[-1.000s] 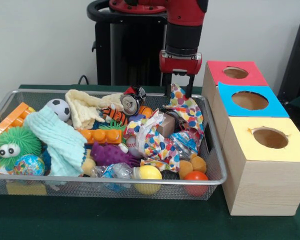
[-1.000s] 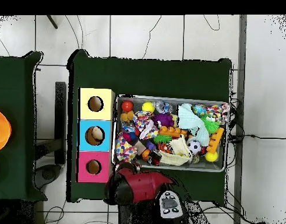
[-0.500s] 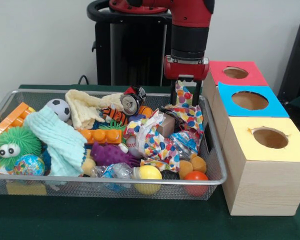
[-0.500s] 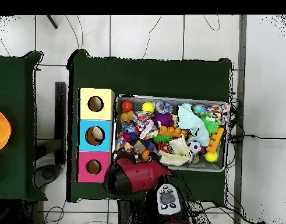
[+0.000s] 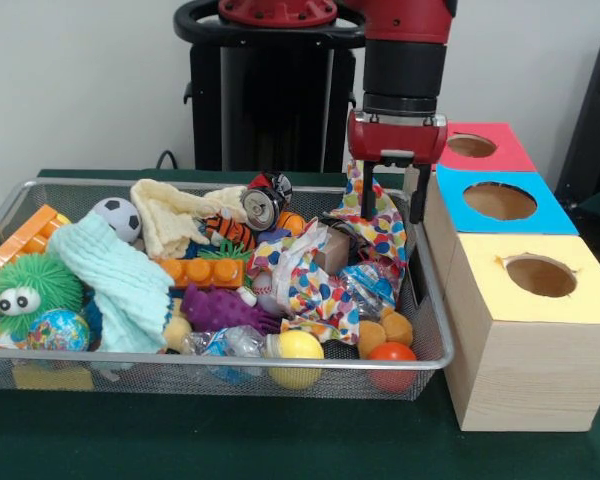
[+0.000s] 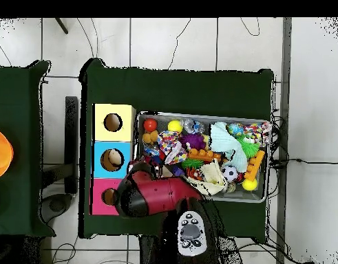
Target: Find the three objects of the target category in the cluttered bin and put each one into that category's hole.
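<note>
My gripper hangs at the far right corner of the wire bin, close to the pink-topped box. It is open at a raised corner of the polka-dot cloth, and the rest of the cloth trails down into the bin. To the right of the bin stand the pink-topped box, the blue-topped box and the yellow-topped box in a row, each with a round hole. In the overhead view the red arm hides the gripper and part of the pink box.
The bin holds a mint cloth, a cream cloth, a green fuzzy toy, a soccer ball, a can, orange bricks and several balls. Something pale shows in the blue box's hole.
The gripper has moved right, from over the bin's back edge towards the pink and blue boxes, and the cloth's raised corner has stayed in place.
</note>
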{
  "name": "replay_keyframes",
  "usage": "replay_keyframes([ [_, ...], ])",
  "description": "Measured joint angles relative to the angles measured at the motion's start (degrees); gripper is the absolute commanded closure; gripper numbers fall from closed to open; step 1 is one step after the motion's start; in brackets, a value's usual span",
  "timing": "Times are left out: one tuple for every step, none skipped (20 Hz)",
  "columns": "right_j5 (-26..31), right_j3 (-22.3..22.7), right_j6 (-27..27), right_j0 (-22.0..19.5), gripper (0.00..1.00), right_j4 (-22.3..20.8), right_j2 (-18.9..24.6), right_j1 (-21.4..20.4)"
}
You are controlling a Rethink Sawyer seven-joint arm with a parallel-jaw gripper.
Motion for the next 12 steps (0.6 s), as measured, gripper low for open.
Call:
replay_keyframes([
  [0.0,-0.4,0.0,0.3,0.00,0.3,-0.2,-0.2],
  [0.0,-0.7,0.0,0.6,0.00,0.5,-0.3,-0.4],
  [0.0,-1.1,0.0,0.9,0.00,0.8,-0.5,-0.6],
  [0.0,-1.7,0.0,1.4,0.00,1.2,-0.6,-1.0],
  [0.0,-2.0,0.0,1.6,0.00,1.4,-0.7,-1.2],
  [0.0,-2.2,0.0,1.8,0.00,1.6,-0.7,-1.4],
  [0.0,-2.9,0.0,2.1,0.00,1.8,-0.8,-1.9],
  [0.0,-3.1,0.0,2.2,0.00,1.8,-0.8,-1.9],
  [0.0,-3.2,0.0,2.2,0.00,1.8,-0.8,-2.0],
  [0.0,-3.5,0.0,2.2,0.00,1.8,-0.8,-2.0],
  [0.1,-4.0,0.0,2.1,0.00,1.4,-0.8,-2.0],
  [0.3,-4.2,0.0,2.0,0.00,1.0,-0.8,-1.9],
])
